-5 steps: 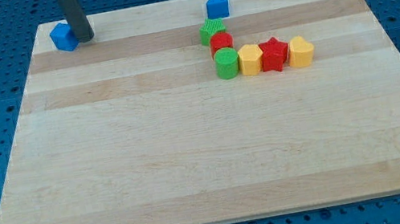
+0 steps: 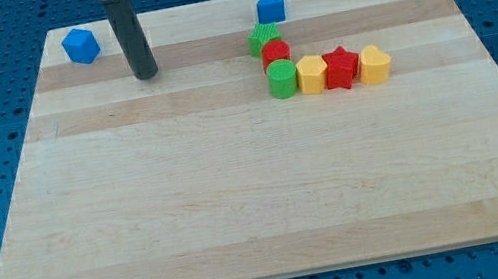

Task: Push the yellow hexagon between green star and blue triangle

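Note:
The yellow hexagon (image 2: 311, 75) sits in a row right of the board's middle top, between a green cylinder (image 2: 283, 79) and a red star (image 2: 341, 67). The green star (image 2: 263, 38) lies just above that row, touching a red cylinder (image 2: 275, 53). The blue triangle (image 2: 269, 6) stands apart above the green star, near the board's top edge. My tip (image 2: 147, 74) rests on the board in the upper left, well left of the green star and right and below a blue cube (image 2: 80, 46). It touches no block.
A second yellow block (image 2: 374, 65) ends the row on the right. The wooden board (image 2: 241, 212) lies on a blue perforated table.
My tip has moved right and down, away from the blue cube it stood beside. No block has moved.

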Available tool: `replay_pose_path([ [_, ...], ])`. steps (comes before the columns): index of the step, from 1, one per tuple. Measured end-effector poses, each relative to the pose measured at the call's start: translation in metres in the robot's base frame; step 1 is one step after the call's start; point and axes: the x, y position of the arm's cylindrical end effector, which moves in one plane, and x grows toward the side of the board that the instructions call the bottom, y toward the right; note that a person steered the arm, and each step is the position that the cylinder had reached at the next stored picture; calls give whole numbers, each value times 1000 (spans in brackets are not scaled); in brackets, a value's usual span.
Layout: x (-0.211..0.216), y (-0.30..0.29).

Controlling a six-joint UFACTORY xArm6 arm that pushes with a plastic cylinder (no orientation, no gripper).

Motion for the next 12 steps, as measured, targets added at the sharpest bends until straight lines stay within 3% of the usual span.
replay_pose_path([
  [3,112,69],
  [7,109,210],
  [12,67,226],
])
